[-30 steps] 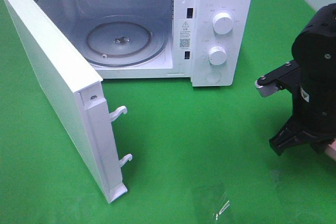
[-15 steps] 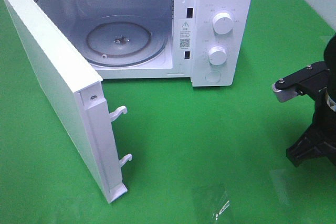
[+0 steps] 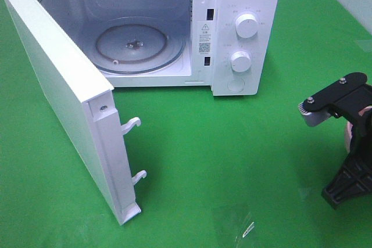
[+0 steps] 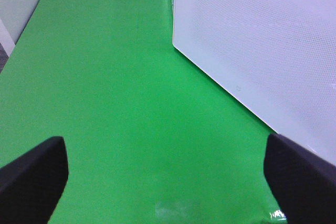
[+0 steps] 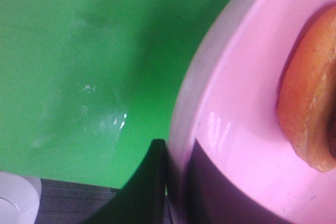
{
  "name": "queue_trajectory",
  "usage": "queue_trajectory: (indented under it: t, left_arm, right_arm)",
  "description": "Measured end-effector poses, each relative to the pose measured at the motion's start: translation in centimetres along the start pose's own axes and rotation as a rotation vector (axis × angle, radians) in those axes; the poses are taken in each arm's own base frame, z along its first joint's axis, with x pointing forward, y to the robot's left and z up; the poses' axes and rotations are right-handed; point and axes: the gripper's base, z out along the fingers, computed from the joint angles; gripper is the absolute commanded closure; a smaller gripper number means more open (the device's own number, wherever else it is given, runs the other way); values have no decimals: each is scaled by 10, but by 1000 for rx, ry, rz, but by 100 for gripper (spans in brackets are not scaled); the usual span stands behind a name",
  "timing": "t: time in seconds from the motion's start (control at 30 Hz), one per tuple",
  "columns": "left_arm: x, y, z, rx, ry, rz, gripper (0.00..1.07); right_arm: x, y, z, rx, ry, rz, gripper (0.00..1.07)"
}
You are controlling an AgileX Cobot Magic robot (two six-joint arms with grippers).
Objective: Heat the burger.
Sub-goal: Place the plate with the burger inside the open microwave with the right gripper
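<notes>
Your burger (image 5: pixel 310 103) sits on the pink plate (image 5: pixel 236 108), out at the right of the green cloth (image 3: pixel 232 155), well apart from the microwave (image 3: pixel 244 4). Your right gripper (image 5: pixel 176 153) is pinched on that plate's rim. Your left gripper (image 4: pixel 165 177) hangs with jaws wide, beside the open microwave door (image 4: pixel 262 51)

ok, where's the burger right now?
The burger shows only in the right wrist view, on the pink plate whose rim the right gripper pinches, front right of the microwave.
</notes>
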Motion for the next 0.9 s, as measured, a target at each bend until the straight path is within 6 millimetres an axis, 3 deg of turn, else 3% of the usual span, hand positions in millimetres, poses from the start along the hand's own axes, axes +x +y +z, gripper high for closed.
queue_trajectory:
  t: [0.9]
  left_arm:
    - [0,0,0,0,0,0,14]
  right_arm:
    - [12,46,-17,10,-64,-254,103]
